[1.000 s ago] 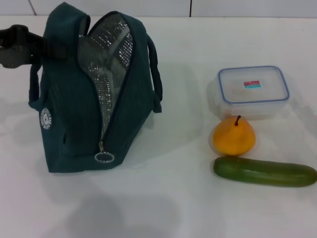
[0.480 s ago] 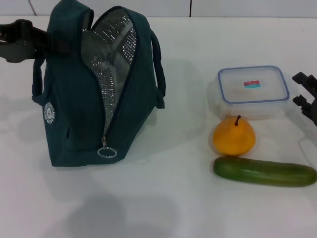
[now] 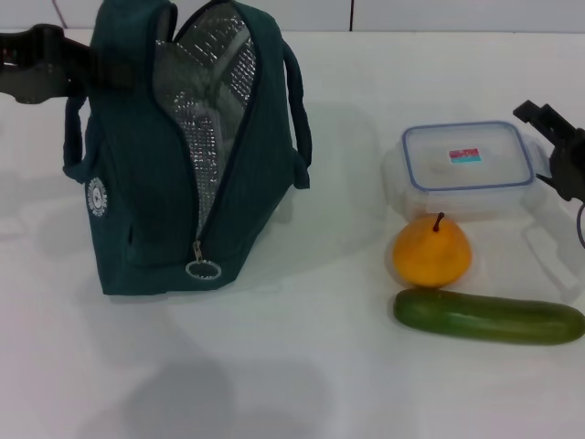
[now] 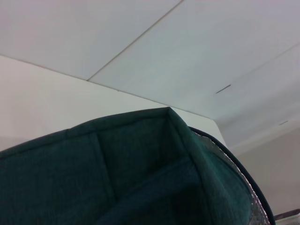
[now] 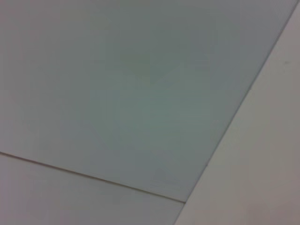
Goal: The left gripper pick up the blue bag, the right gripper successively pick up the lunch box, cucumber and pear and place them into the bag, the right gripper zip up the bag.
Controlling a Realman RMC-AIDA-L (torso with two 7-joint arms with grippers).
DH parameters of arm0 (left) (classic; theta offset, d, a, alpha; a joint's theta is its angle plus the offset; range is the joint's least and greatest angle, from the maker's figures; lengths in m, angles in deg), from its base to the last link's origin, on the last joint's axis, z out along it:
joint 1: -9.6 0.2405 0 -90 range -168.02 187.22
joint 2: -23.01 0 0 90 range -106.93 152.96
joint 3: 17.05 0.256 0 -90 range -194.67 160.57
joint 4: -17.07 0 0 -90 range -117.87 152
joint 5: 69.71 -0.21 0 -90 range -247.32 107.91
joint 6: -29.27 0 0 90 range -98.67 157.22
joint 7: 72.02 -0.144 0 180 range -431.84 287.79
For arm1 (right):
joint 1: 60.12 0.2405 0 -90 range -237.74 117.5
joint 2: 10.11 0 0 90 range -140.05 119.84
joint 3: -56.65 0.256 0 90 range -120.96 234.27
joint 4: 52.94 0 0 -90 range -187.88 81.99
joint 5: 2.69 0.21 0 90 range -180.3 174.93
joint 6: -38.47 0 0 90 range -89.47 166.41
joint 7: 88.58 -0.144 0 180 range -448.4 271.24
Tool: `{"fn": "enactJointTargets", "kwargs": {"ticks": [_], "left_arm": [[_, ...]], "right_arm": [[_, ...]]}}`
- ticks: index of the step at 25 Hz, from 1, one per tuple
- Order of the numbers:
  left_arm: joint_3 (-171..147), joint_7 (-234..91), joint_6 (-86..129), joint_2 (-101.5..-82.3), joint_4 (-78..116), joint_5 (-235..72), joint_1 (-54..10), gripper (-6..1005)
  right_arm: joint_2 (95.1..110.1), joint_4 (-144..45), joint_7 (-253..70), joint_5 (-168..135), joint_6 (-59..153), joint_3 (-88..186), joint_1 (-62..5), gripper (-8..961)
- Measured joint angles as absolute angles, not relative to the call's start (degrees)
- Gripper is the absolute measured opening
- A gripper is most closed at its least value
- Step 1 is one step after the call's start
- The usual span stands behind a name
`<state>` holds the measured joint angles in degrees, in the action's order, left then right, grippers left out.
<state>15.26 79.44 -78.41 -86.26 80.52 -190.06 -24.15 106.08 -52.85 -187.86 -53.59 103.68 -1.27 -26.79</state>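
The blue bag [image 3: 183,155] stands at the left in the head view, unzipped, its silver foil lining [image 3: 215,110] showing. My left gripper [image 3: 80,71] reaches in from the left edge and is shut on the bag's top left side, holding it up. The bag's fabric [image 4: 140,178] fills the lower part of the left wrist view. The lunch box [image 3: 468,165] lies at the right, with the pear [image 3: 431,251] in front of it and the cucumber [image 3: 489,317] in front of the pear. My right gripper [image 3: 551,151] is open, just right of the lunch box.
Everything lies on a white table [image 3: 302,366]. The ring zip pull [image 3: 203,270] hangs low on the bag's front. A white tiled wall runs along the back. The right wrist view shows only pale flat surfaces.
The left gripper has lifted the bag and shifted it slightly right. The right gripper has come in from the right edge and moved up beside the lunch box.
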Motion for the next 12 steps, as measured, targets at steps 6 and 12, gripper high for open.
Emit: {"fn": "enactJointTargets", "kwargs": {"ticks": [6, 12], "left_arm": [[15.3, 79.1, -78.3, -86.19, 80.5, -190.0, -24.2, 44], [15.3, 79.0, -78.2, -86.24, 80.5, -190.0, -24.2, 44]], "right_arm": [[106.08, -52.8, -188.1, -53.6, 103.3, -1.3, -26.0, 855], [106.08, -52.7, -188.3, -54.2, 103.2, -1.4, -25.6, 856]]}}
